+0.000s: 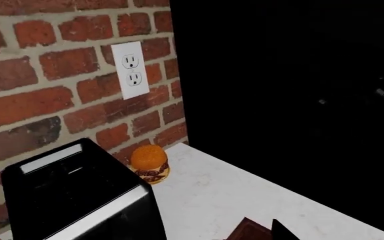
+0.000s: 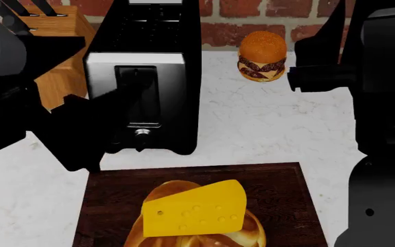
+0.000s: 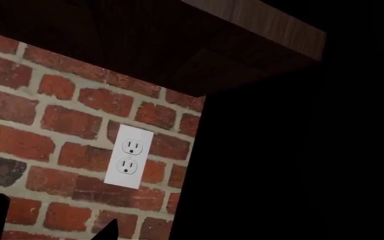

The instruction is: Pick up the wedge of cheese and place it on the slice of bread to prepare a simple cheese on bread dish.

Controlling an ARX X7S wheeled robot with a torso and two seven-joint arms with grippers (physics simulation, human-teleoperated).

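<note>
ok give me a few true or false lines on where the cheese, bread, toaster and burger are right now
1. The cheese lies on the bread. True.
2. The bread sits on the white counter beside the board. False: it sits on the dark board.
3. The burger stands on the counter near the brick wall. True.
4. The toaster stands on the board. False: it stands on the counter behind the board.
5. A gripper is holding the cheese. False: nothing grips it in the head view.
6. A knife block stands next to the toaster, on the side away from the burger. True.
</note>
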